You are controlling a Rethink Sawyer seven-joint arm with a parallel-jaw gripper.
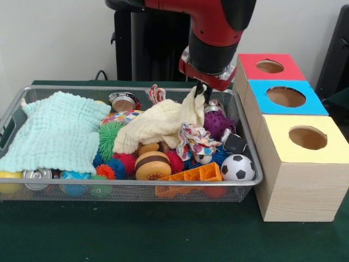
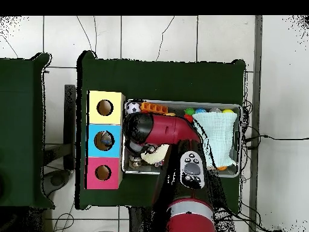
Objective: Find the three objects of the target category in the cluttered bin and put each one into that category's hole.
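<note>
Right at the tips of the black fingers, a soft pale yellow cloth is pinched at its top corner. The red and black gripper is closed on that corner, and the fingers sit tight together with only cloth between them. From the fingers the yellow cloth hangs down and spreads away to one side, over the heap of toys in the silver wire mesh bin. Its long side runs from the pinched corner down to the far low end, so it looks stretched and a little lifted. The cloth looks thin, floppy and wrinkled. On the other side of the fingers, just beside the bin, stand three wooden boxes with holes: red-topped box, blue-topped box and yellow-topped box. The red one is nearest the fingers. The cloth probably has to travel that way, dragging its loose end clear of the toys.
</note>
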